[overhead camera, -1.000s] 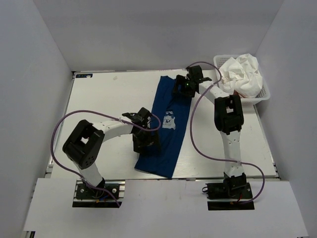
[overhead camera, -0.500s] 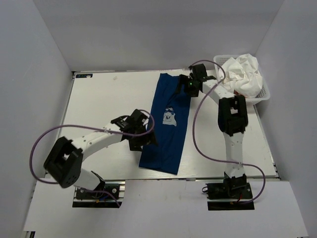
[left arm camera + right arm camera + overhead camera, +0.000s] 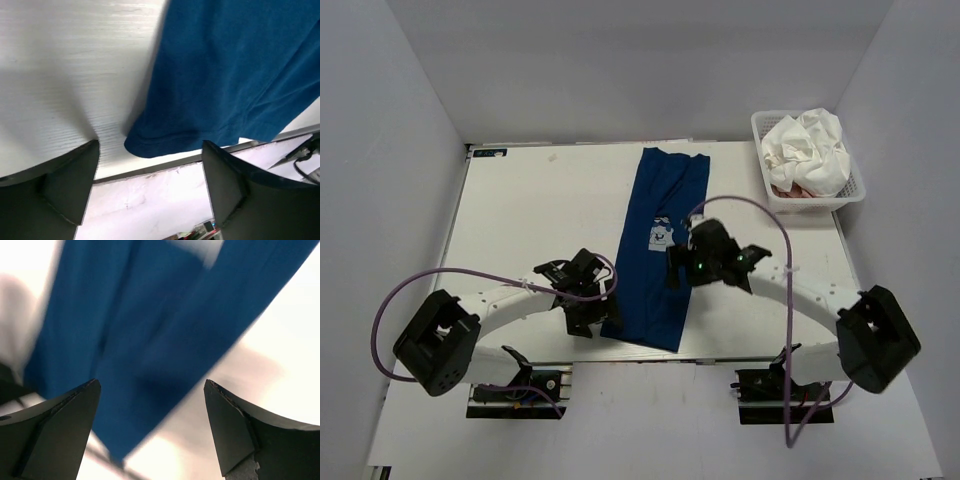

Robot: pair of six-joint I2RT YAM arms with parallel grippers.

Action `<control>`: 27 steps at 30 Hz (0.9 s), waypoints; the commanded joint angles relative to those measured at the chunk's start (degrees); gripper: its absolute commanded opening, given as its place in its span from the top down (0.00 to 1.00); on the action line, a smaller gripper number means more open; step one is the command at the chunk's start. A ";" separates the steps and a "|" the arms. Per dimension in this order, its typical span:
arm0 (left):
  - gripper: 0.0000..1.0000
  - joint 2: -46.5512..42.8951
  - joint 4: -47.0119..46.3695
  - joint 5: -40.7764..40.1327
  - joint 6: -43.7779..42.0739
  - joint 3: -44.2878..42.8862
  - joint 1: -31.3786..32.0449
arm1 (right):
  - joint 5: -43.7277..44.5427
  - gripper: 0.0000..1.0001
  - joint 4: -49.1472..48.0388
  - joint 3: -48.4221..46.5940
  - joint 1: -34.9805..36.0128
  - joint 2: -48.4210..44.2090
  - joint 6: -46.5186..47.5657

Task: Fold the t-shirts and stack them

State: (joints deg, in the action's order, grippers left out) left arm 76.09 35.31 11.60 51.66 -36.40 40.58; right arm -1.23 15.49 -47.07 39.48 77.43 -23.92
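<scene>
The navy t-shirt (image 3: 660, 250) lies mid-surface as a long strip. The left end effector (image 3: 150, 145) at its near-left hem corner and the right end effector (image 3: 150, 385) over its right edge both gape wide, empty. The crosswise fold looks next: pinch the near corners, carry them far

No readable text, labels or numbers.

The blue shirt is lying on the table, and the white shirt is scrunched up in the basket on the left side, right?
Not quite: the top view shows the basket on the right side. The blue shirt does lie on the table, and the white shirt is scrunched up in the basket.
</scene>
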 commanded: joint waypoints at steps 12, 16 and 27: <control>0.55 0.11 -6.83 1.95 -1.47 8.10 0.56 | 6.60 0.10 11.41 6.73 22.83 -3.34 -16.42; 0.68 1.33 -7.98 1.94 -1.47 8.10 0.56 | 6.60 0.10 11.24 6.38 25.72 0.52 -17.12; 1.00 -1.12 -8.77 0.09 -2.00 8.01 0.56 | 9.58 0.68 9.56 5.15 28.98 5.98 -18.88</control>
State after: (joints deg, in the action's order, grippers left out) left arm 76.07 26.50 18.52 51.29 -30.35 40.91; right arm 6.31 24.36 -41.80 67.64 82.50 -40.88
